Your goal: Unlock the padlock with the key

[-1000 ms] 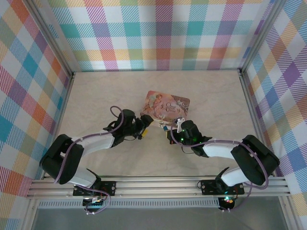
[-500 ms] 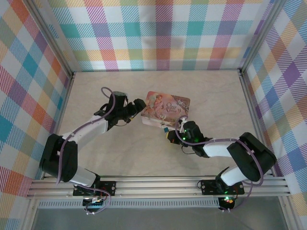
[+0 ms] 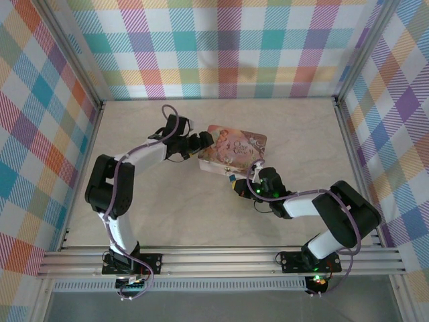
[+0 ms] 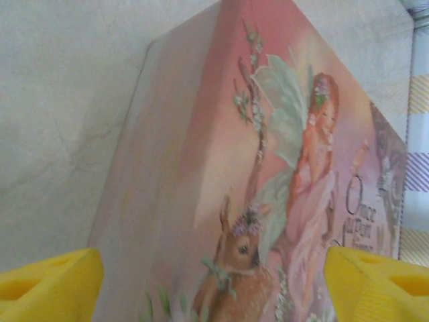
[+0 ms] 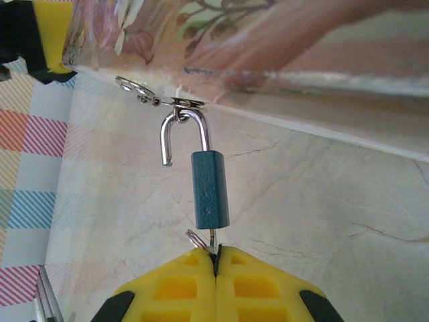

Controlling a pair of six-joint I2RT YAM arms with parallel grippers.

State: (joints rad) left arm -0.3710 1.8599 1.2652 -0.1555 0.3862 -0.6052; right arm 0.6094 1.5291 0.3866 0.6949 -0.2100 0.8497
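Note:
The teal-blue padlock (image 5: 210,189) hangs from the latch ring (image 5: 188,102) of the pink illustrated tin (image 5: 281,40). Its silvery shackle (image 5: 175,134) is sprung open, one end free. The key (image 5: 213,239) is a thin grey sliver stuck into the padlock's bottom, with its split ring (image 5: 195,237) beside it. My right gripper (image 5: 216,258) is shut on the key just below the padlock. In the top view the padlock (image 3: 230,177) sits at the tin's near edge, next to my right gripper (image 3: 236,185). My left gripper (image 4: 214,288) stands open, its yellow fingers (image 4: 47,282) astride the tin's left end (image 3: 208,144).
The tin (image 3: 234,149) lies mid-table on the pale marble-patterned surface (image 3: 154,201). Plaid walls enclose the left, back and right sides. Bare tabletop stretches to the left of and in front of the tin.
My left arm has swung away from the tin's near-left side up to its far-left end. The right gripper has stayed in place by the tin, still on the key.

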